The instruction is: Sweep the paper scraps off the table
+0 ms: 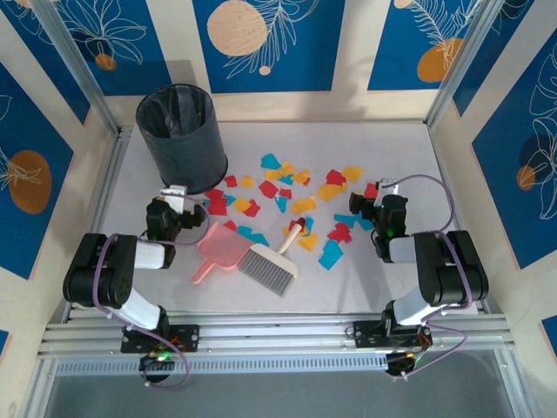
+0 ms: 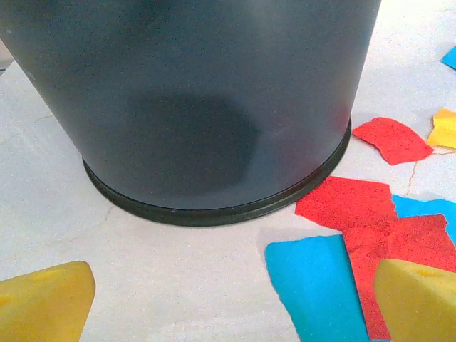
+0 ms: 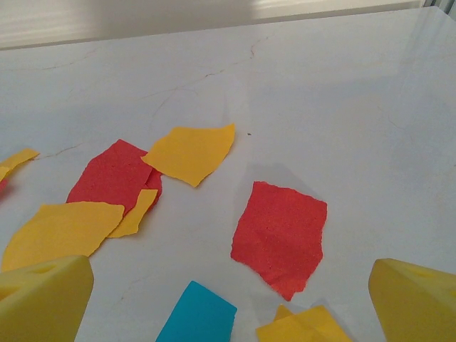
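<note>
Paper scraps (image 1: pixel 296 200) in red, yellow and cyan-blue lie scattered over the middle of the white table (image 1: pixel 409 148). My left gripper (image 1: pixel 174 195) stands open at their left edge, facing the foot of the black bin (image 2: pixel 214 107). Between its yellow fingertips (image 2: pixel 44 303) is bare table, with a blue scrap (image 2: pixel 317 281) and red scraps (image 2: pixel 345 203) near the right finger. My right gripper (image 1: pixel 372 195) is open at the right edge of the scatter. A red scrap (image 3: pixel 281 235) lies ahead of its fingertips (image 3: pixel 417 303), beside yellow scraps (image 3: pixel 191 152) and a blue scrap (image 3: pixel 198 313).
A black bin (image 1: pixel 181 131) stands at the back left. A pink dustpan (image 1: pixel 218 248) and a grey-bristled hand brush (image 1: pixel 271 263) lie side by side at the front middle. Aluminium rails edge the table, and blue patterned panels wall it in.
</note>
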Controlling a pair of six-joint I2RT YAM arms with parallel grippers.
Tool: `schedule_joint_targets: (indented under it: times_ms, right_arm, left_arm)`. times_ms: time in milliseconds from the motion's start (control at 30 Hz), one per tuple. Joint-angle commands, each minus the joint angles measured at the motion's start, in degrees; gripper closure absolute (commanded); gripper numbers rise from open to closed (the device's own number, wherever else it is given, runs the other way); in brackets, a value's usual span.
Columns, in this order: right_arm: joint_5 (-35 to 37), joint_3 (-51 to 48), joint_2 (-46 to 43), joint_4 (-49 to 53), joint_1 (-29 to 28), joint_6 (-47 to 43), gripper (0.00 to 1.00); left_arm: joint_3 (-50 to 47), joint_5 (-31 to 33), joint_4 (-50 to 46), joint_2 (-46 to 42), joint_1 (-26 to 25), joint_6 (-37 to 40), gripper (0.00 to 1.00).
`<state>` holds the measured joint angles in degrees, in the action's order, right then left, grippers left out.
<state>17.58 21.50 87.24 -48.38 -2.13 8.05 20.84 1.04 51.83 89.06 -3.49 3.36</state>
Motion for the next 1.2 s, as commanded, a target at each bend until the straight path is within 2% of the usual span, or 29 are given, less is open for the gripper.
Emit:
schedule_joint_targets:
  times_ms: [0, 233, 367, 500, 567, 667, 800, 867, 967, 1100, 1167]
  right_arm:
    - [0.6, 0.8, 0.1, -1.0, -0.3, 0.0, 0.01]
    - [1.5, 1.2, -1.3, 1.0, -0.4, 0.4, 0.01]
    - [0.6, 0.5, -1.6, -0.3, -0.4, -0.2, 0.01]
    - [0.3, -0.4, -2.1, -1.8, -0.5, -0.4, 0.01]
    - [-0.6, 0.0, -3.0, -0.3, -0.6, -1.0, 0.01]
    - [3.4, 3.9, -8.5, 12.4, -0.7, 0.8, 0.01]
    - [3.1, 7.1, -14.0, 24.6, -0.1, 3.5, 0.01]
    - [3.0, 10.2, -16.8, 34.4, -0.2, 6.7, 0.01]
    - [-0.4, 15.4, -19.9, 48.9, -0.2, 10.7, 0.01]
    - [-7.3, 17.9, -23.2, 57.9, -0.9, 14.1, 0.01]
    - [-11.2, 18.5, -24.6, 60.6, -1.3, 14.8, 0.01]
  left_arm:
    - [0.8, -1.0, 0.9, 0.4, 0.2, -0.3, 0.0]
    - [-2.2, 1.8, 5.1, -2.3, 0.2, -1.3, 0.0]
    - [-0.6, 6.8, -3.8, -8.7, 0.1, -2.8, 0.0]
    - [2.5, 9.0, -17.1, -15.3, 0.0, -6.2, 0.0]
    - [4.3, 7.6, -24.1, -18.4, -0.1, -8.5, 0.0]
    - [8.2, 5.6, -34.8, -22.1, -0.9, -12.3, 0.0]
    - [13.0, 1.6, -47.9, -25.2, -2.7, -16.2, 0.0]
    - [15.4, -0.4, -53.5, -25.7, -4.7, -17.9, 0.0]
    - [18.5, -3.5, -60.1, -25.1, -8.9, -18.4, 0.0]
    - [22.1, -4.5, -66.6, -22.4, -17.0, -16.4, 0.01]
    - [23.9, -6.6, -68.6, -20.1, -20.8, -15.4, 0.05]
